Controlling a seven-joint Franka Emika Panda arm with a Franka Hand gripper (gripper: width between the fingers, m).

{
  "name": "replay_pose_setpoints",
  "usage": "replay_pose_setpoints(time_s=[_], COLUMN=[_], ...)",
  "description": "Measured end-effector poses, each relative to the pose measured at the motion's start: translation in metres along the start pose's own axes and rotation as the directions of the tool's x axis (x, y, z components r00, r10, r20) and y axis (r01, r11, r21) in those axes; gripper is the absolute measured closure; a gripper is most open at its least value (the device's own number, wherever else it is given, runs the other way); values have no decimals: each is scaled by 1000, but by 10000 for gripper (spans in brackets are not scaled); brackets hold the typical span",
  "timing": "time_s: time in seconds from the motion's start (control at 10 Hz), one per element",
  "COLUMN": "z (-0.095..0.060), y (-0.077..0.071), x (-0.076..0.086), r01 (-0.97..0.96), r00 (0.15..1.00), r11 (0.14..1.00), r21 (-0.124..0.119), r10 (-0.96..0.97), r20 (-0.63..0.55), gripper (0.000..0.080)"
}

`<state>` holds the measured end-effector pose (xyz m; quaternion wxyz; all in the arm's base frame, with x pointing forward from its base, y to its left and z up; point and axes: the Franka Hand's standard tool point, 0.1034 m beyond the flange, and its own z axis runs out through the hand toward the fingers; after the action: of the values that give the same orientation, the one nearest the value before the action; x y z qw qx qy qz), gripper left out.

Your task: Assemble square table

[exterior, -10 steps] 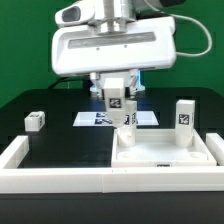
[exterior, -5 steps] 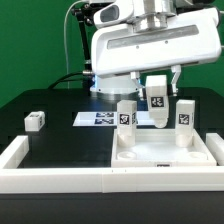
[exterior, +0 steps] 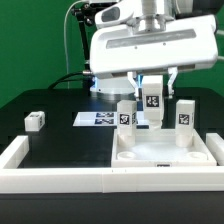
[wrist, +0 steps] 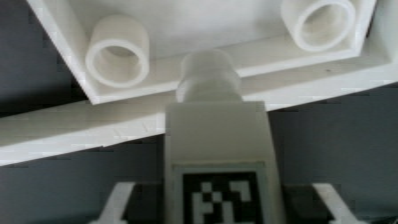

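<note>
- Clenching the claw (exterior: 151, 92) on one upright leg (exterior: 152, 110), centre frame, just above the tabletop (exterior: 160, 158) at lower right.
- Standing at its far corners: second leg (exterior: 126, 114), third leg (exterior: 185, 114).
- Lying well apart, mid left: fourth leg (exterior: 35, 120).

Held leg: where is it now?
Exterior view: the held leg hangs in the hand over the far edge of the tabletop, between one standing leg on the view's left and another standing leg on its right.

Tabletop (exterior: 160, 160): white rimmed square, flat, lower right | first leg (exterior: 125, 114): upright, back left | second leg (exterior: 185, 115): upright, back right | third leg (exterior: 152, 100): raised between | fourth leg (exterior: 35, 121): centre left
</note>
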<state>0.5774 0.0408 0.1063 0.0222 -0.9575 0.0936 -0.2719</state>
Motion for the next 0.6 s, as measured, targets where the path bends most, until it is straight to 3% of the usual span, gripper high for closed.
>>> replay_pose_setpoints(time_s=[0.3, 0.6], z=[11, 22], y=[-12, -41], x=[-1, 0], r01=[14, 19], r00=[1000, 1000], r11=[1000, 999], r21=[9, 35], r10=[-14, -19], r20=[-1, -1], gripper=[512, 512])
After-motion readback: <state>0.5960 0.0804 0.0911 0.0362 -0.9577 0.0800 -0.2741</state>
